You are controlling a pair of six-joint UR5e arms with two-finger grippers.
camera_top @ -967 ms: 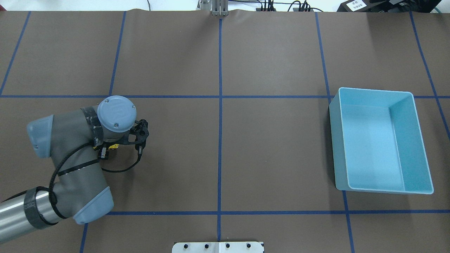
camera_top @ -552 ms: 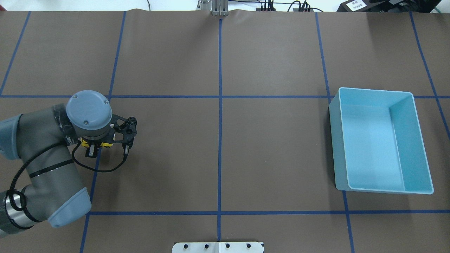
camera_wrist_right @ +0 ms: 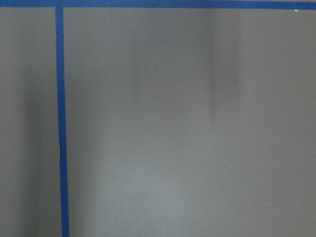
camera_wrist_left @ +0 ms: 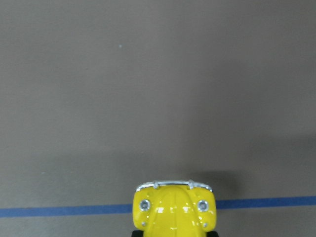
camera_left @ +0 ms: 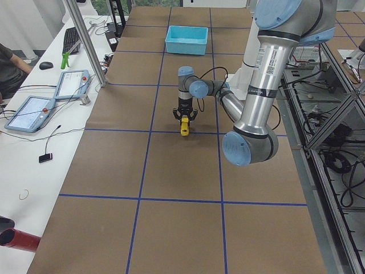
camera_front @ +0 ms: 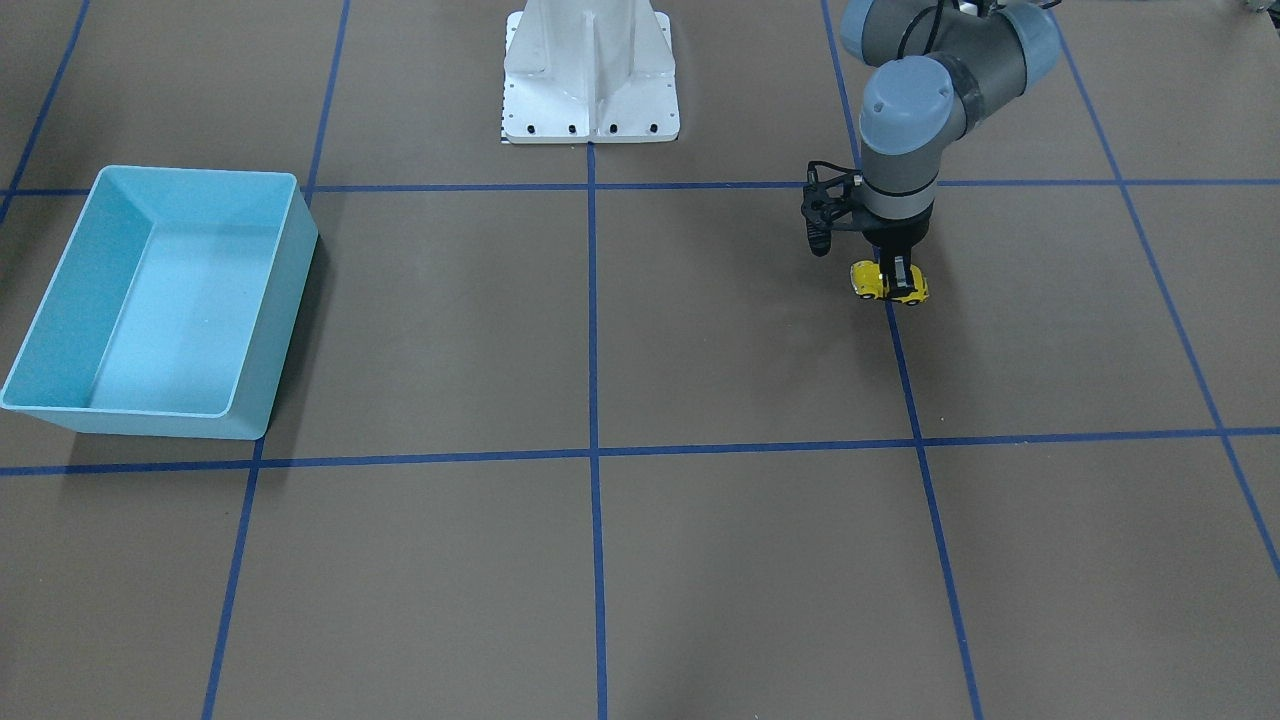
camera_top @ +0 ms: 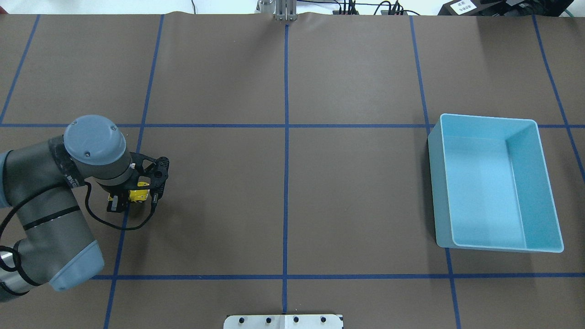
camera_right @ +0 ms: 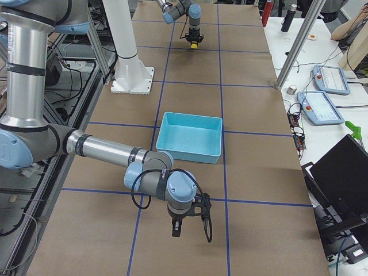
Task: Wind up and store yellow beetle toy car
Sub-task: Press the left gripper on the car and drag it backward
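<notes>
The yellow beetle toy car (camera_top: 138,195) is held just above the brown table, over a blue tape line, at the robot's left side. My left gripper (camera_top: 131,196) points straight down and is shut on the car (camera_front: 889,284), one finger on each flank. In the left wrist view only the car's rounded nose (camera_wrist_left: 174,210) shows at the bottom edge. The light blue bin (camera_top: 484,196) stands far off at the robot's right. My right gripper (camera_right: 176,229) hangs low over the table near the bin (camera_right: 190,138), seen only from the side, so its state is unclear.
The white robot base plate (camera_front: 590,70) sits at the table's near edge. Blue tape lines (camera_top: 286,137) grid the brown surface. Beside the table stands a bench with tablets (camera_left: 31,111) and a person's arm (camera_left: 8,63).
The left arm has moved only slightly, holding the car nearly in place. The bin has not moved.
</notes>
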